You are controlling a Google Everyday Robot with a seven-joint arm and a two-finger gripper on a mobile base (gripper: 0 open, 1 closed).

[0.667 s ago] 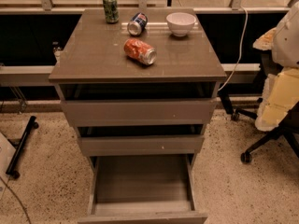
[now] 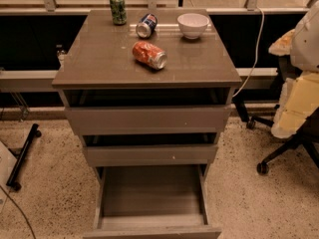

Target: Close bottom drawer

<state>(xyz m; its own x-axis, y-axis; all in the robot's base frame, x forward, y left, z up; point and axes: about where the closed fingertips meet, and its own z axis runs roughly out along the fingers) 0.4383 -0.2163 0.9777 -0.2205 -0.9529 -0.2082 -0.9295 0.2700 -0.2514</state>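
Note:
The bottom drawer [image 2: 152, 195] is the lowest of three taupe-grey drawers in the cabinet. It is pulled far out, its smooth grey inside is bare, and its front [image 2: 152, 232] is at the lower edge of the view. The middle drawer [image 2: 149, 153] and top drawer [image 2: 148, 118] stand slightly out. My gripper [image 2: 294, 108], cream-coloured below a white arm part [image 2: 306, 39], hangs at the right edge. It is well to the right of the drawers and touches nothing.
On the cabinet top [image 2: 99, 59] there are a green can [image 2: 118, 8], a blue can on its side [image 2: 146, 26], an orange can on its side [image 2: 149, 55] and a white bowl [image 2: 193, 25]. An office chair base [image 2: 279, 153] stands at the right and a black stand [image 2: 22, 156] at the left.

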